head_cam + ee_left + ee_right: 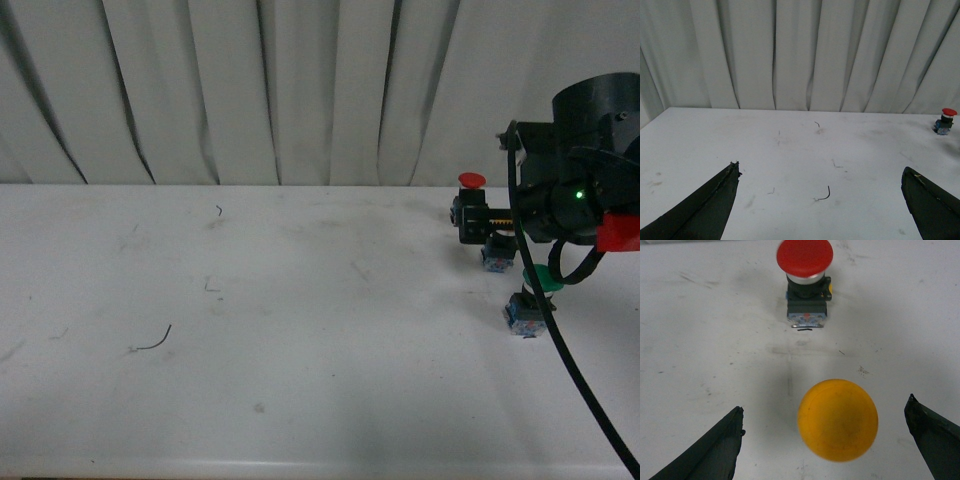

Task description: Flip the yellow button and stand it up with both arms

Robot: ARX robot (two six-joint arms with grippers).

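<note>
The yellow button (837,420) stands on the white table (700,340), its round cap facing the right wrist camera and its base hidden under it. My right gripper (825,404) is open above it, one finger on each side and neither touching. In the front view the right gripper (490,232) hangs at the table's right, covering the yellow cap; only a blue base (497,257) shows beneath it. My left gripper (821,172) is open and empty over bare table, and it is out of the front view.
A red-capped switch (805,257) stands just beyond the yellow button; it also shows in the front view (471,181) and the left wrist view (945,120). A green-capped switch (540,277) stands nearer the front edge. A black cable (570,370) hangs from the right arm. A small wire scrap (155,343) lies at the left.
</note>
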